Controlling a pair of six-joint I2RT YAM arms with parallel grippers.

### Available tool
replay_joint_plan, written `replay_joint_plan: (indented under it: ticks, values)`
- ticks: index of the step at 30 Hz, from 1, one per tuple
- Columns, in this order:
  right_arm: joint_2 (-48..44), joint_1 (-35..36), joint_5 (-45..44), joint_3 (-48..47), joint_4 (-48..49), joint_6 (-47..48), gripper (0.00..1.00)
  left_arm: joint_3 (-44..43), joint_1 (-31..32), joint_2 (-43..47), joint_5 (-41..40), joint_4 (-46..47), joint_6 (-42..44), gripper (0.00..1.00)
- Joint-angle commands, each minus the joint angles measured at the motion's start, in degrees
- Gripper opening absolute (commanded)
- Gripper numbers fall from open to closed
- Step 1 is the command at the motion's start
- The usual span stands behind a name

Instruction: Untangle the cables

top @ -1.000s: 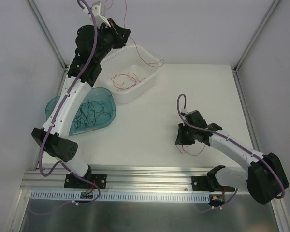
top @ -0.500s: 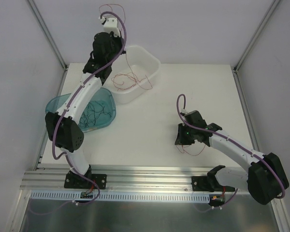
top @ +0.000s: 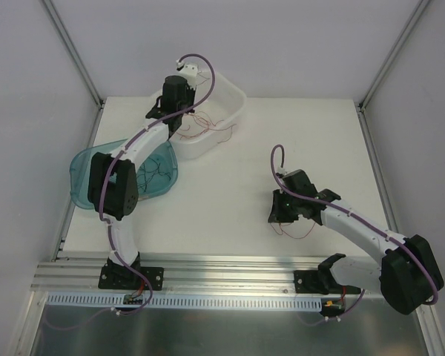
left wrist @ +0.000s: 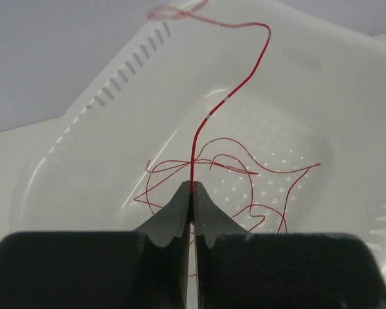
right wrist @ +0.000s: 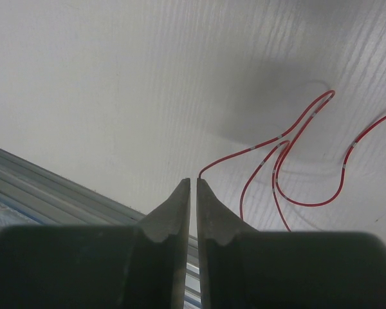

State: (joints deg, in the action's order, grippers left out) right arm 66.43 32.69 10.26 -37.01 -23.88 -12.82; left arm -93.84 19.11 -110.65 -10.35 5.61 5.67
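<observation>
My left gripper (top: 181, 119) (left wrist: 192, 187) hangs over the white bin (top: 224, 93) (left wrist: 116, 90), shut on one thin red cable (left wrist: 230, 95) that rises from its tips and curls over the bin's far rim. More red cables (top: 208, 123) (left wrist: 244, 168) lie looped on the bin floor. Black cables (top: 160, 167) lie in a teal tray (top: 81, 169). My right gripper (top: 276, 215) (right wrist: 192, 181) is low over the table with its jaws shut to a hairline slit and nothing in it. The end of a loose red cable (top: 301, 230) (right wrist: 309, 122) lies right at its tip.
The left arm stretches across the teal tray toward the bin. An aluminium rail (top: 230, 267) (right wrist: 45, 180) runs along the near table edge, close below the right gripper. Frame posts stand at the back corners.
The left arm has come down from high behind the bin to just over it, carrying the red cable. The right gripper has stayed almost still.
</observation>
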Motion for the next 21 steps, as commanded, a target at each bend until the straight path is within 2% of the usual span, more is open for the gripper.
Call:
replay_joint_plan:
  ticks: [1, 5, 7, 9, 10, 12, 13, 17, 18, 21]
  values:
    - [-0.9, 0.5, -0.4, -0.7, -0.4, 0.4, 0.11, 1.3, -0.7, -1.2, 4.7, -0.7, 3.6, 0.0]
    - [-0.9, 0.7, -0.7, -0.6, -0.6, 0.4, 0.11, 0.7, -2.0, -3.7, 4.6, -7.4, 1.9, 0.0]
    - [-1.0, 0.7, -0.8, -0.6, -0.6, 0.5, 0.11, 0.8, -2.9, -4.1, 2.9, -10.3, 0.6, 0.04]
    - [-1.0, 1.0, -0.7, -0.8, -0.5, 0.4, 0.11, 0.6, -3.5, -3.9, 3.1, -12.5, -1.2, 0.14]
    - [-0.9, 0.9, -0.6, -0.8, -0.6, 0.4, 0.11, 0.8, -3.4, -3.6, 4.1, -12.8, -1.5, 0.28]
    - [-1.0, 1.1, -0.7, -1.0, -0.6, 0.3, 0.11, 1.4, -3.5, -1.7, 6.1, -13.1, -3.0, 0.44]
    - [-1.0, 1.2, -0.7, -1.0, -0.5, 0.3, 0.11, 1.4, -3.4, -1.0, 6.9, -13.4, -3.8, 0.57]
    - [-1.2, 1.4, -0.9, -1.2, -0.9, 0.3, 0.11, 1.9, -3.0, 4.1, 10.2, -13.8, -9.5, 0.76]
    - [-1.3, 1.4, -1.1, -1.2, -0.9, 0.3, 0.11, 2.1, -2.6, 5.0, 12.1, -13.9, -9.7, 0.79]
    - [-1.6, 1.5, -1.4, -1.1, -1.2, 0.3, 0.11, 2.4, 0.8, 8.2, 11.1, -13.7, -7.4, 0.83]
